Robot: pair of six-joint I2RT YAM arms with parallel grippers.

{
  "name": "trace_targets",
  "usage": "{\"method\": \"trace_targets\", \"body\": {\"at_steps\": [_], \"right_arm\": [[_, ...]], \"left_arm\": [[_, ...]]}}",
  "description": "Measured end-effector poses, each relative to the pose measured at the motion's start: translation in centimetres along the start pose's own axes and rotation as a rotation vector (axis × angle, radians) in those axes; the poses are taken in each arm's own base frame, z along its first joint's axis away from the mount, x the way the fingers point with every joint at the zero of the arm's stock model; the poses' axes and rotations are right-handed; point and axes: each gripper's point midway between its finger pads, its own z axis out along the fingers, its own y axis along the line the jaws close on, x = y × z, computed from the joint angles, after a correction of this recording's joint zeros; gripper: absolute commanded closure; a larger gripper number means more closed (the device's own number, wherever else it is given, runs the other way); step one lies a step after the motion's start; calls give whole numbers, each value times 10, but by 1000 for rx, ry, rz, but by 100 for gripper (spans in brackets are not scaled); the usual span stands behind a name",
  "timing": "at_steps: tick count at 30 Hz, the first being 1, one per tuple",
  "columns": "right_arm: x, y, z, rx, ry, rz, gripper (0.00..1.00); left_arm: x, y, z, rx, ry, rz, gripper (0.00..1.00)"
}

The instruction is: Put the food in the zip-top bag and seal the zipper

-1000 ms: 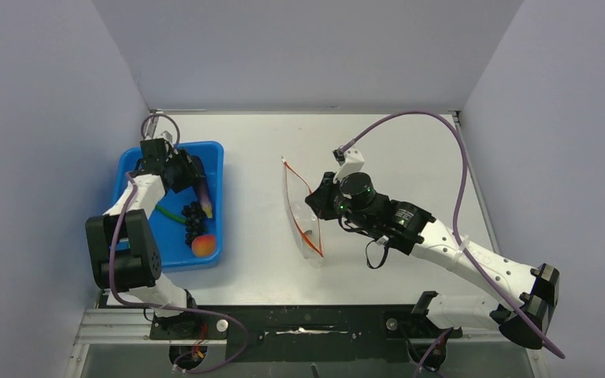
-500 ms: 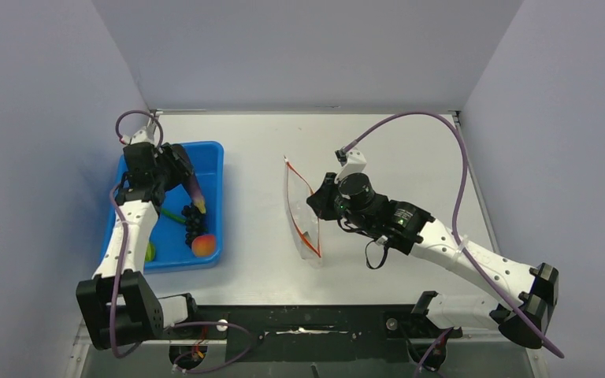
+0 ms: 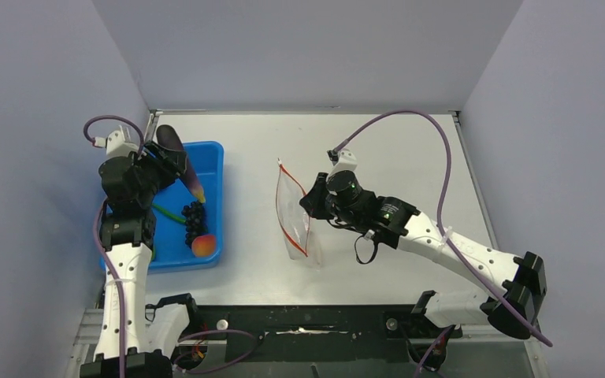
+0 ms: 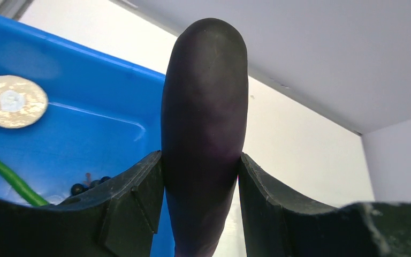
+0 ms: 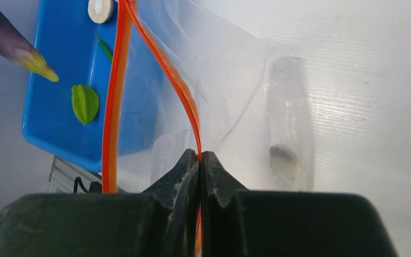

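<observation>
My left gripper (image 3: 167,160) is shut on a long dark purple eggplant toy (image 3: 180,159) with a yellow-green tip, held above the blue tray (image 3: 213,150); it fills the left wrist view (image 4: 206,107). In the tray lie a grape bunch (image 3: 194,217), an orange-red fruit (image 3: 202,246), a green pod (image 3: 169,214), a pale disc (image 4: 12,101) and a lime-green fruit (image 5: 85,103). My right gripper (image 3: 309,206) is shut on the red zipper (image 5: 179,91) of the clear zip-top bag (image 3: 295,220), holding it up with its mouth open toward the tray.
The blue tray stands at the left, close to the left wall. The bag hangs at mid-table with its lower end on the surface. Purple cables loop above both arms. The metal front rail (image 3: 299,323) runs along the near edge.
My left arm has risen and pulled back, lifting the eggplant up out of the tray. My right gripper has shifted the bag slightly left and its mouth has spread wider.
</observation>
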Motion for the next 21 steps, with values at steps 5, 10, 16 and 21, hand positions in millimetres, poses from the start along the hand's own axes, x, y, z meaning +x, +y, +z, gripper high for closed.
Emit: {"method": "trace_targets", "body": {"at_steps": [5,10,16,21], "right_arm": [[4,3,5,-1,16,47,100],[4,8,9,-14,14,89,100],[8,15,18,-36,29,119,100],[12,22,24,-64,50,132,100]], "left_arm": [[-5,-32,-20,149,-21,-64,75],[1,-55,-32,273,2,-129,75],[-2,-88,-52,440,13,-194,76],[-10,-115,-71,582,3,-228,76]]}}
